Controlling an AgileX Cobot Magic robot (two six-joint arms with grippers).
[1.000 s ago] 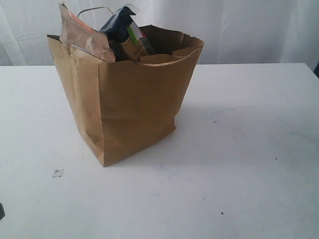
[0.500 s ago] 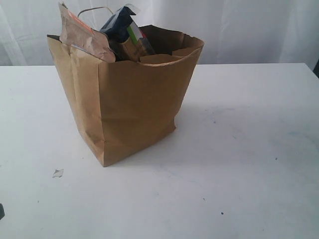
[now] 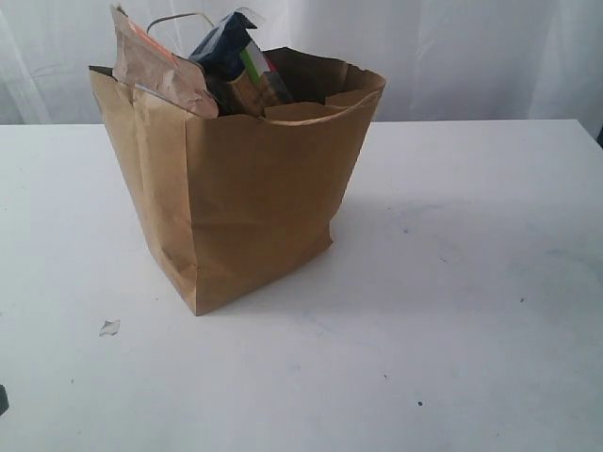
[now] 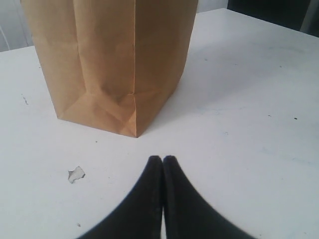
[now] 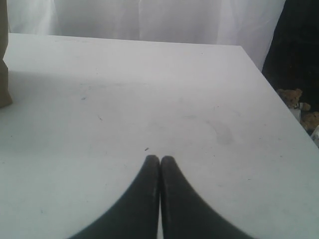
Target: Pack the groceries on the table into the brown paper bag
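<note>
Where bag (image 3: 247, 198) stands, scrap (image 3: 109, 327) — paper, perhaps — lies near.

The right claw (image 5: 160, 159), fingertips pressed together, hangs over the table (image 5: 149, 99).

A pale white pleated fabric curtain (image 3: 452, 56) is seen hung behind the wide flat white tabletop (image 3: 471, 330), along its whole far edge. Soft, even light is passed through the folds. Beyond one table side a dark unlit area (image 5: 294, 45) is noted, with small brown plush toys (image 5: 293, 95) low in it.
</note>
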